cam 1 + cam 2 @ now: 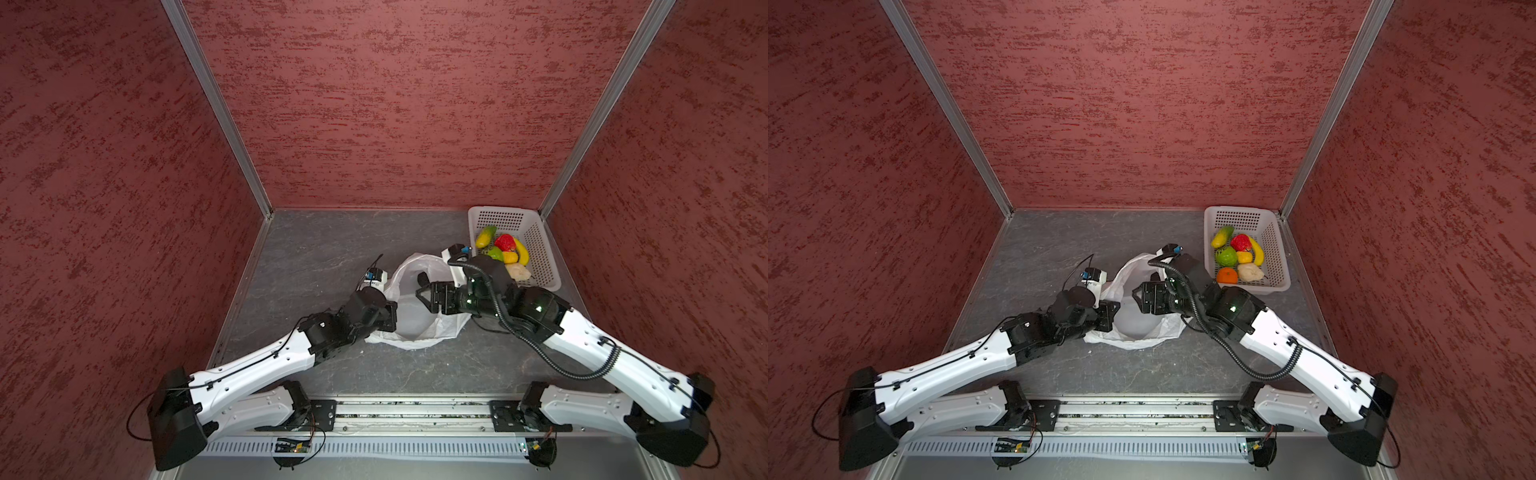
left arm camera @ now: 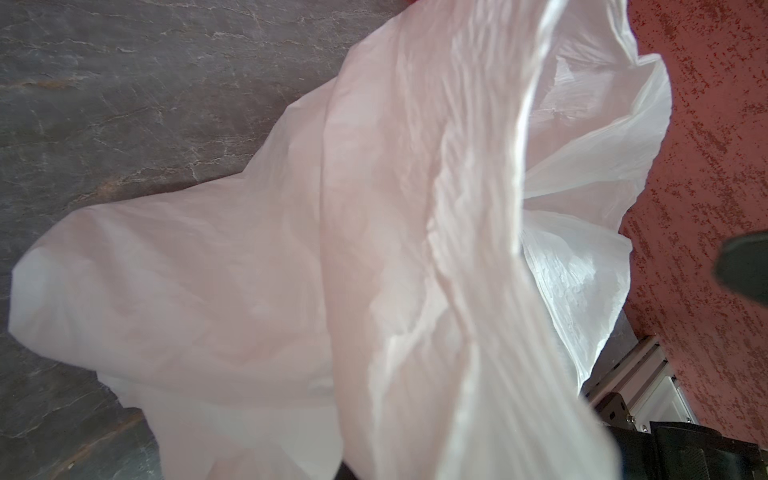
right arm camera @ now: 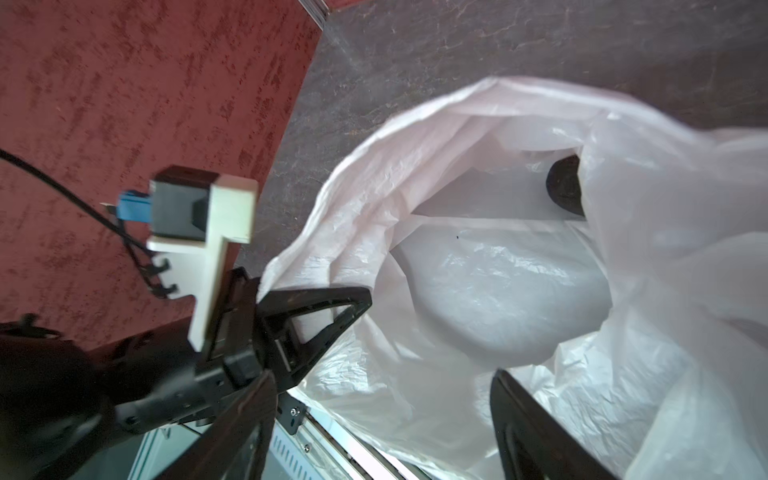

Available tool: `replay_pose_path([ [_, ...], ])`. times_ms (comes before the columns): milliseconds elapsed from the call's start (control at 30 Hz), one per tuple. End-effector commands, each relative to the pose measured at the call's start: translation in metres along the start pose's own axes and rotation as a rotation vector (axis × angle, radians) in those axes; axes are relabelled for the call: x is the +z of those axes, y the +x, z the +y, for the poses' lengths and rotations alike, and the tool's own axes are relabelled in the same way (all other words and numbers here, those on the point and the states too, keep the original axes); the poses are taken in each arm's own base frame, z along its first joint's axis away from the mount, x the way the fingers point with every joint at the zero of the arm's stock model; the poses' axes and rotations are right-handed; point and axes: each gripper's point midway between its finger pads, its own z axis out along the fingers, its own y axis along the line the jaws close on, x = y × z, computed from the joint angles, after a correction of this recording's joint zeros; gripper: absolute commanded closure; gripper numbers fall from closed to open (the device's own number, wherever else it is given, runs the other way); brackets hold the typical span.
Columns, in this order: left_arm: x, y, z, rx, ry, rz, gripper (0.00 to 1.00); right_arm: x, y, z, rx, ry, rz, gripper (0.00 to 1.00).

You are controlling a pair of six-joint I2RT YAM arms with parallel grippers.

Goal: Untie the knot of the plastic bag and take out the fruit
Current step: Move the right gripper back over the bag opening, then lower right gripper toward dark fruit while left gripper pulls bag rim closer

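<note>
Film thin enough to glow pinkish-white makes up the plastic bag [image 1: 409,322], which slumps crinkled and untied on the grey, veined table [image 1: 324,257] between the two arms. Its mouth gapes upward as a rough oval, longer from the near edge toward the back wall, and a flat corner trails toward the near left. The left gripper [image 1: 390,316] is clamped tight on the mouth's left rim, holding that wall up. The right gripper [image 3: 382,374] hangs over the opening with its black triangular fingers [image 3: 523,424] spread wide, gripping nothing. A small dark fruit [image 3: 563,189] sits inside at the far side, half behind a fold. The other fruit [image 1: 1239,257], glossy and rounded, lies heaped in the rigid perforated white basket [image 1: 1246,212] at the far right corner.
</note>
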Motion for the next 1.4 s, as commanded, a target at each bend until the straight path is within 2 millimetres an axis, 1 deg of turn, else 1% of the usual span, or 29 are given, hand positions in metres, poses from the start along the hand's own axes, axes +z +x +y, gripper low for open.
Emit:
replay_pose_path([
  [0,-0.011,-0.010,-0.006,-0.007,0.022,-0.030,1.00,0.032,0.011,-0.020,0.003,0.079,-0.011,0.19],
  [100,-0.015,-0.008,-0.003,-0.012,0.018,-0.034,1.00,0.059,0.018,-0.031,-0.009,0.100,-0.012,0.19],
  [233,-0.021,-0.004,0.004,-0.022,0.005,-0.034,1.00,0.095,0.026,-0.039,0.008,0.104,-0.010,0.20],
  [300,-0.023,-0.002,0.006,-0.029,0.005,-0.036,1.00,0.111,0.025,-0.042,0.011,0.107,-0.030,0.21],
  [333,-0.023,-0.001,0.006,-0.032,0.002,-0.035,1.00,0.117,0.022,-0.046,0.010,0.134,-0.043,0.21],
  [367,-0.024,0.000,0.008,-0.033,-0.003,-0.032,1.00,0.119,0.018,-0.050,0.005,0.160,-0.064,0.21],
  [400,-0.025,0.002,0.009,-0.032,-0.008,-0.028,1.00,0.126,0.016,-0.059,-0.005,0.212,-0.073,0.21],
  [567,-0.030,0.012,0.013,-0.038,-0.021,-0.012,1.00,0.123,-0.002,-0.107,-0.032,0.427,-0.143,0.21],
  [700,-0.033,0.020,0.014,-0.037,-0.030,-0.001,1.00,0.113,-0.015,-0.154,-0.023,0.563,-0.191,0.21],
  [800,-0.033,0.026,0.013,-0.033,-0.027,0.009,1.00,0.100,-0.029,-0.179,0.020,0.608,-0.240,0.21],
  [867,-0.032,0.030,0.008,-0.016,-0.018,0.021,1.00,0.093,-0.037,-0.188,0.042,0.628,-0.263,0.21],
  [933,-0.030,0.032,0.001,0.013,-0.011,0.031,1.00,0.093,-0.041,-0.187,0.044,0.617,-0.264,0.21],
  [1033,-0.024,0.035,-0.010,0.051,0.001,0.059,1.00,0.103,-0.039,-0.178,0.047,0.560,-0.226,0.21],
  [1167,-0.019,0.035,-0.023,0.085,0.017,0.063,1.00,0.114,-0.031,-0.158,0.107,0.441,-0.172,0.22],
  [1267,-0.016,0.034,-0.027,0.090,0.028,0.055,1.00,0.117,-0.023,-0.141,0.161,0.351,-0.147,0.22],
  [1367,-0.014,0.034,-0.030,0.098,0.036,0.051,1.00,0.121,-0.013,-0.132,0.230,0.276,-0.120,0.22],
])
